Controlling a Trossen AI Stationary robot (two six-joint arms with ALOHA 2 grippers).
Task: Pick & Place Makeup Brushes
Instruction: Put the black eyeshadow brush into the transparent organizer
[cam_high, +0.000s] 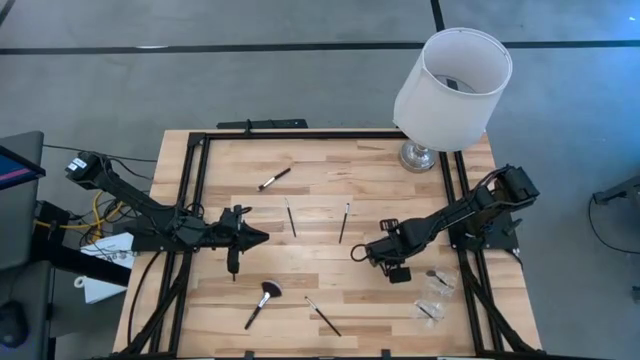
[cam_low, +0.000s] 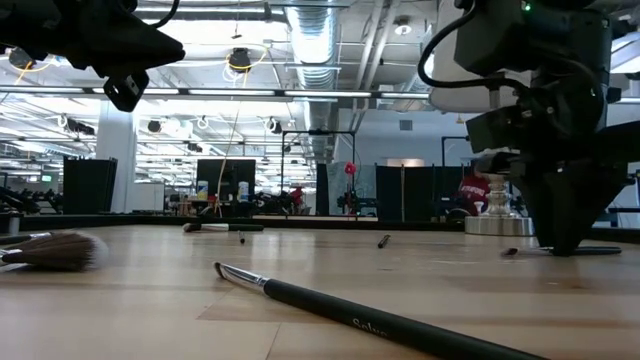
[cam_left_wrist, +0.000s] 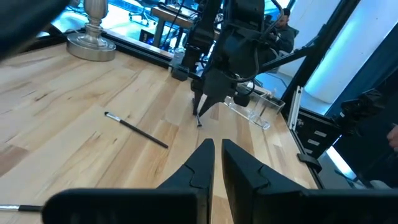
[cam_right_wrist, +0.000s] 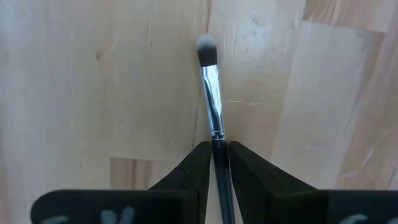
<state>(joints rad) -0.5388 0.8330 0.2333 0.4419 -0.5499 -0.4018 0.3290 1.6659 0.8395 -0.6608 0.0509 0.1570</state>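
Observation:
Several thin black-handled makeup brushes lie flat on the wooden table (cam_high: 330, 175): one (cam_high: 273, 179) far left, two (cam_high: 291, 217) (cam_high: 344, 222) in the middle, and one (cam_high: 322, 315) near the front edge. A fluffy fan-headed brush (cam_high: 264, 300) lies beside that last one. My right gripper (cam_right_wrist: 214, 152) points down at the table right of centre (cam_high: 360, 252), shut on a brush with a silver ferrule and a pale tip (cam_right_wrist: 207, 50). My left gripper (cam_left_wrist: 217, 149) hovers left of centre (cam_high: 262, 238), shut and holding nothing. My right gripper pinches the brush's black handle (cam_right_wrist: 219, 144) between its two fingers, just behind the silver ferrule. The fingers come from above, pointing down. The ferrule and pale tip stick out past the fingertips, level with the table; whether the brush rests on the wood or is just clear I cannot tell.
A clear holder (cam_high: 435, 295) with brushes in it stands by the table's right edge, in front and to the right of the right gripper. A white-shaded lamp (cam_high: 450, 85) stands on a metal base (cam_left_wrist: 90, 40) at the far right corner. Black frame rails (cam_high: 195, 200) border the table.

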